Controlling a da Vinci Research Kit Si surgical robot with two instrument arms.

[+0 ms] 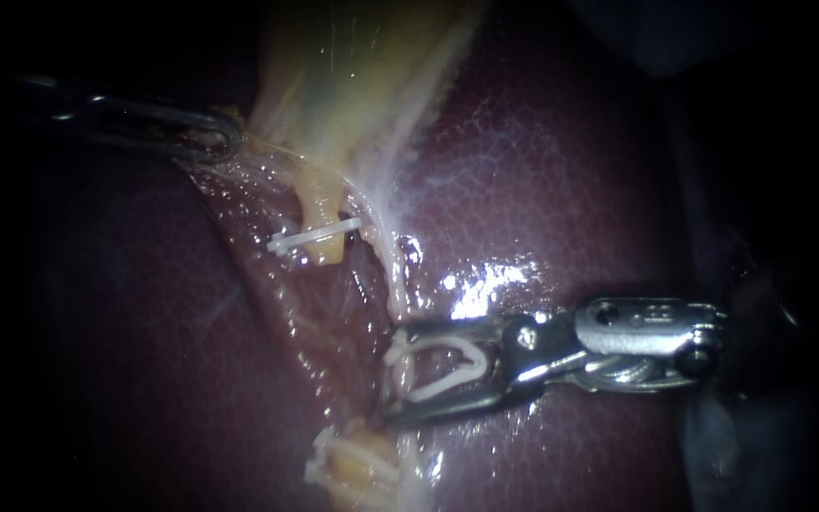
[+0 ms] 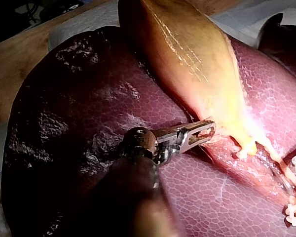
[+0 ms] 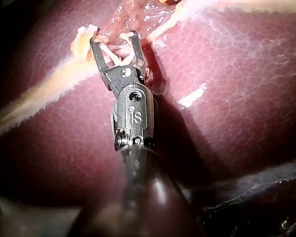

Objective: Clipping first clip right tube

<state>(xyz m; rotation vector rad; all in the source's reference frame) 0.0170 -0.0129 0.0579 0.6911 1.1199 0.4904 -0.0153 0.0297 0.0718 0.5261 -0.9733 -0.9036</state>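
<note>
the liver (image 1: pixel 571 171) is seen across most of the field, dark red and wet. the yellow gallbladder (image 1: pixel 353 76) is laid over it at the top. the right instrument (image 1: pixel 392 375) is brought in low over the liver. its jaws are spread wide, and an open white clip (image 1: pixel 474 362) is held between them, one leg against each jaw. the jaw tips are set on either side of the right tube (image 1: pixel 393 275), the pale strand running down from the gallbladder. the left instrument (image 1: pixel 225 135) is seen at the gallbladder's left edge, its jaws pinched on the tissue there. a shut clip (image 1: pixel 315 237) is seen across a yellow stump (image 1: pixel 319 209) just left of the tube. more white clips (image 1: pixel 319 460) are seen on a second stump (image 1: pixel 362 466) below the jaws.
</note>
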